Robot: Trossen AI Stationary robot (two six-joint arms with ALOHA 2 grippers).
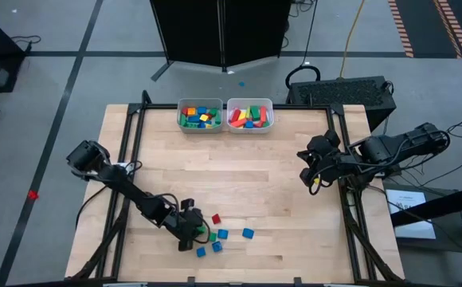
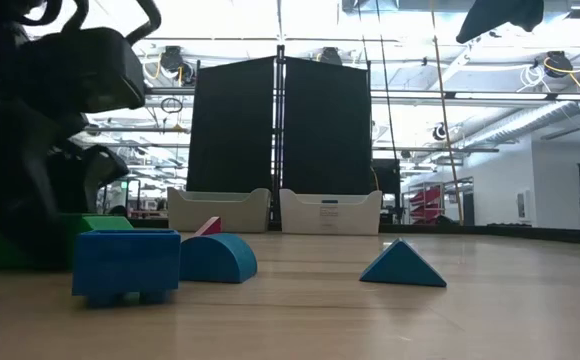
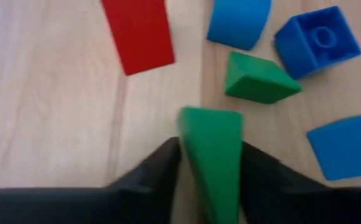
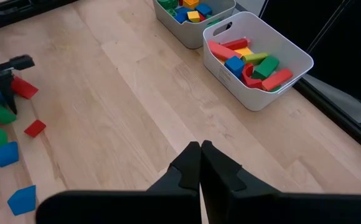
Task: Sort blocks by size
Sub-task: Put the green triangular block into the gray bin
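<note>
Between my left gripper's point(image 3: 208, 168) fingers sits a green wedge block point(image 3: 213, 155), both pads against its flanks, so I have it pinched for lifting. Just ahead lie another green wedge point(image 3: 258, 79), a red block point(image 3: 138, 32) and blue blocks point(image 3: 317, 40), still unsorted. Far beyond stand the two bins point(image 1: 201, 126), already holding most blocks. My right gripper point(image 4: 200, 163) waits fully closed and empty at its own side.

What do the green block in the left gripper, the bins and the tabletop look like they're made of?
Green block: likely smooth moulded plastic, uniform colour.
Bins: apparently pale plastic; thin walls, moulded handle slot.
Tabletop: light wood planks with visible grain and seams, probably sealed.
</note>
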